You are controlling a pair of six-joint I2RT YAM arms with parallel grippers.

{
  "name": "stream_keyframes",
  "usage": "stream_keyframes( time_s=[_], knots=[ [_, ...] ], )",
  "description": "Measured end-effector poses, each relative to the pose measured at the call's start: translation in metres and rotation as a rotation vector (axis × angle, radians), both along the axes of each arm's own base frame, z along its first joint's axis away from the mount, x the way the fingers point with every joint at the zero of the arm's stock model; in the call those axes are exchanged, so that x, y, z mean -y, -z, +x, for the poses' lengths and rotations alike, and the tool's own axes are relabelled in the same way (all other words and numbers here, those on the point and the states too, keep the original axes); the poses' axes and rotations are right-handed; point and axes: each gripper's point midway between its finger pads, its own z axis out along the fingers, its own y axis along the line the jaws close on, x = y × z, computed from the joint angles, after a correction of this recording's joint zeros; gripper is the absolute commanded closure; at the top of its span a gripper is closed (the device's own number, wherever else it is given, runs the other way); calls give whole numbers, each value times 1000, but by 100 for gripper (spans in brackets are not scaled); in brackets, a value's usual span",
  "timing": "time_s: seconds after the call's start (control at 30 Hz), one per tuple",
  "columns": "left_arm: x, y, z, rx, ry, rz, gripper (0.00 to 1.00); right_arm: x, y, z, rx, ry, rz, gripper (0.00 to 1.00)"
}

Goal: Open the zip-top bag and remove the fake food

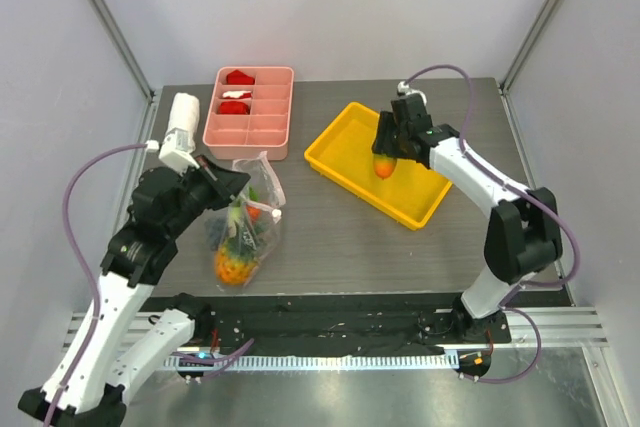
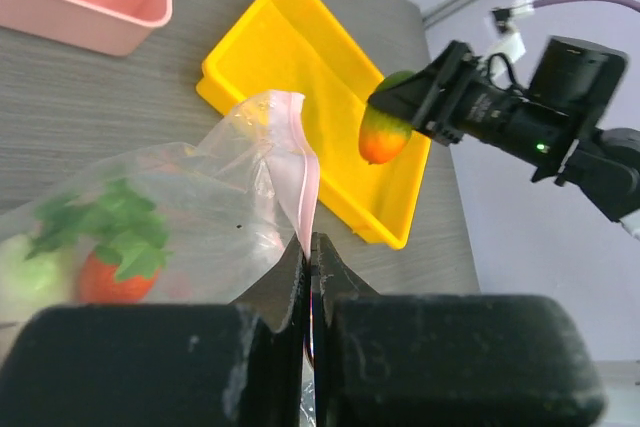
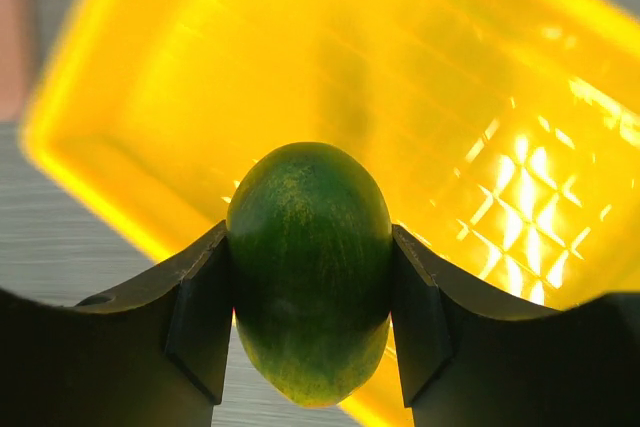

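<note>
Squeezed in the right gripper (image 3: 310, 307) over the yellow tray (image 1: 345, 137), the mango (image 3: 310, 257) looks slippery; the left gripper (image 2: 310, 259) pinches the floppy zip-top bag (image 2: 190, 212) by its strip (image 2: 300, 162).

Zip-top bag (image 1: 250, 219) open, mango (image 1: 383, 164) out.
Clear bag, pink zip edge raised, holds pineapple (image 1: 233, 267); orange-green mango held aloft, well apart.

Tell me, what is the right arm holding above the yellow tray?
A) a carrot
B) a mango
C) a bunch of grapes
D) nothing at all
B: the right gripper is clamped on a green-and-orange mango, held between its two fingers over the yellow tray.
</note>
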Motion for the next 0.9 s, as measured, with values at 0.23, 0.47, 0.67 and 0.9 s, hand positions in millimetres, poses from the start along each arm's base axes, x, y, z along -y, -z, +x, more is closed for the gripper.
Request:
stream_keyframes(
  time_s=[0.23,0.47,0.67,0.9],
  knots=[
    [32,40,26,-118,106,8,100,23,78,-21,-198,2,-136,0],
    [47,41,24,-105,187,-34,100,11,13,-15,-87,-9,-232,16],
    [47,37,17,-89,195,-62,100,-150,-94,-86,84,-423,131,67],
    [47,33,15,-79,198,-76,100,-234,-127,-157,87,-664,250,80]
  ],
)
